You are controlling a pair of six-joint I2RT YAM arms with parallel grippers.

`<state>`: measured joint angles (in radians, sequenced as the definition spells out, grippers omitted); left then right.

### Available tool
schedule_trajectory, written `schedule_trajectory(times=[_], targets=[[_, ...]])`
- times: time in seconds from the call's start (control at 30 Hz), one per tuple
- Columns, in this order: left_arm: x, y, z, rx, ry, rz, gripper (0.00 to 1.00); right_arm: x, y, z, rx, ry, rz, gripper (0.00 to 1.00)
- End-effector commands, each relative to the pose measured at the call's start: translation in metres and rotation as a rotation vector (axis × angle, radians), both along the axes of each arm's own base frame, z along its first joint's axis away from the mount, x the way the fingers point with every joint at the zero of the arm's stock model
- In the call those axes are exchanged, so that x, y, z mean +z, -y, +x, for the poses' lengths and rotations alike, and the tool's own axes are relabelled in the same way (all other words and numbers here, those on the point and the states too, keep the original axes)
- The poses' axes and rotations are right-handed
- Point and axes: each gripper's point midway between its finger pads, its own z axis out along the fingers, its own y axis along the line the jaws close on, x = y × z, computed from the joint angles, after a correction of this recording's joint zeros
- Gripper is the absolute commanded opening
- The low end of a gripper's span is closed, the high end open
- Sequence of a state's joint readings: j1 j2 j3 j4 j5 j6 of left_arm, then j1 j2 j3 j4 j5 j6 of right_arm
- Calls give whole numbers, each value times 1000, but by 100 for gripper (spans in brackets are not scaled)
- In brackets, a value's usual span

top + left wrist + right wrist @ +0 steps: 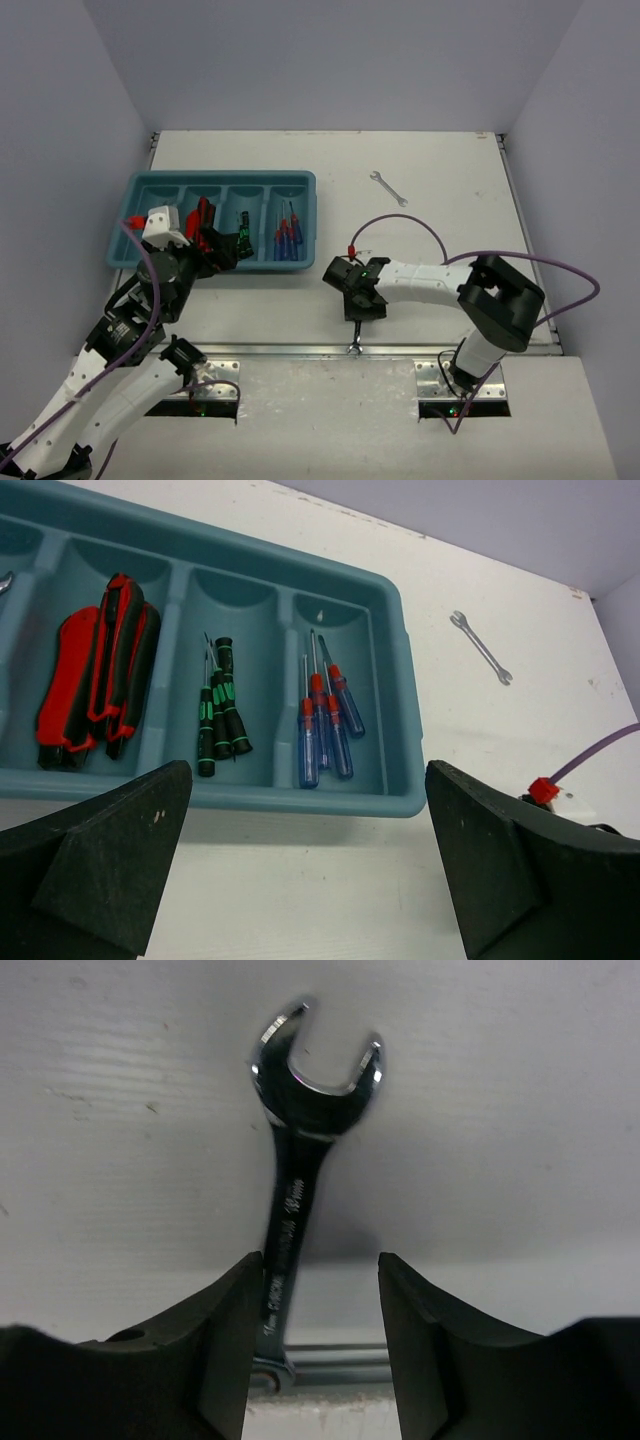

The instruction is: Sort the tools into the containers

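The teal tray (150, 182) lies at the left; its rim shows in the left wrist view (400, 630). It holds red-and-black utility knives, black-and-green screwdrivers (220, 710) and blue/red screwdrivers (325, 725), each kind in its own compartment. My left gripper (222, 252) is open and empty (310, 880), just in front of the tray's near rim. My right gripper (362, 310) is open (320, 1280) and straddles a silver wrench (300, 1140) lying at the table's near edge, its shaft against the left finger (225, 1340). A second wrench (388, 187) lies at the far right (481, 647).
A metal rail (300, 350) runs along the table's near edge, under the wrench's end (354, 347). A purple cable (400, 222) loops over the table behind the right arm. Grey walls close off the back and sides.
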<state>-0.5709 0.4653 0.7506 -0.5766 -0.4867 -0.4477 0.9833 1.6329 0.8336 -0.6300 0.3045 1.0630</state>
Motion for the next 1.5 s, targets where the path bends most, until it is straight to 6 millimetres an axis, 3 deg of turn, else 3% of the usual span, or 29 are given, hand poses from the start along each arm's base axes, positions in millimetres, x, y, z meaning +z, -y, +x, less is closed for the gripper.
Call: schedule_trajectory(times=[0.0,0.2,0.37,0.67,0.73,0.77,0.8,0.9,1.17,1.3,1.47], targets=[[10,0,-2,-15,50,-13,100,-23,4,-11,-41,-71,-58,48],[11,1,-3,-22,55,-17,100,-22,0,-11,-57,-55,-6,46],[10,1,-4,-24,53,-16,100,-29,3,-18,-76,-78,-4,39],[11,2,-4,-30,56,-19,100,-49,31,-38,-130,-152,-74,32],[11,2,-4,-30,57,-19,100,-51,35,-39,-133,-159,-76,26],[11,2,-4,-29,57,-19,100,-52,36,-40,-135,-162,-73,18],[11,2,-4,-29,57,-19,100,-52,35,-39,-138,-165,-66,2],[11,2,-5,-31,61,-22,100,-51,33,-37,-123,-171,-65,0],[10,3,-4,-35,56,-27,100,-19,17,-12,-45,-85,-44,0],[10,16,-3,-88,51,-44,100,-2,10,-3,-19,-35,1,0],[-4,33,5,-131,-22,-50,100,19,2,10,30,29,37,0]])
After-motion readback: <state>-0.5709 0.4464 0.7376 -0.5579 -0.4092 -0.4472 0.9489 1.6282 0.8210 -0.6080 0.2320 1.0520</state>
